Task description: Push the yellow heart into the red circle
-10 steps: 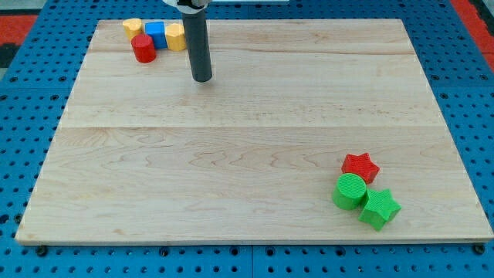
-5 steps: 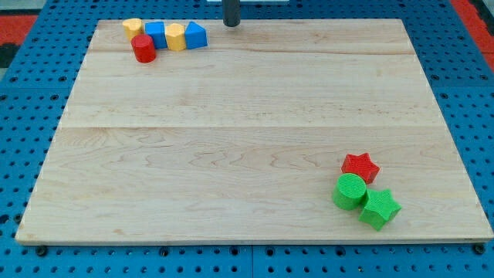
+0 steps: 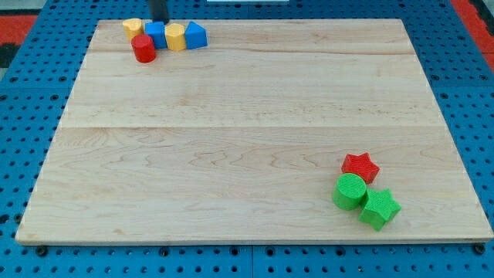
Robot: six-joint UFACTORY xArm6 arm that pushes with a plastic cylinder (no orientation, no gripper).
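Observation:
The yellow heart (image 3: 132,28) lies at the board's top left corner. The red circle (image 3: 143,49) sits just below and right of it, touching or nearly touching. A blue block (image 3: 156,33), a yellow hexagon block (image 3: 176,36) and a blue triangle-like block (image 3: 196,35) form a row to the heart's right. My tip (image 3: 159,20) is at the view's top edge, just above the blue block and to the right of the yellow heart.
A red star (image 3: 360,167), a green circle (image 3: 350,191) and a green star (image 3: 379,208) cluster at the board's bottom right. The wooden board (image 3: 247,139) lies on a blue pegboard.
My tip moved from the board's upper middle up to the top edge, then left to above the blue block. The blocks have not moved.

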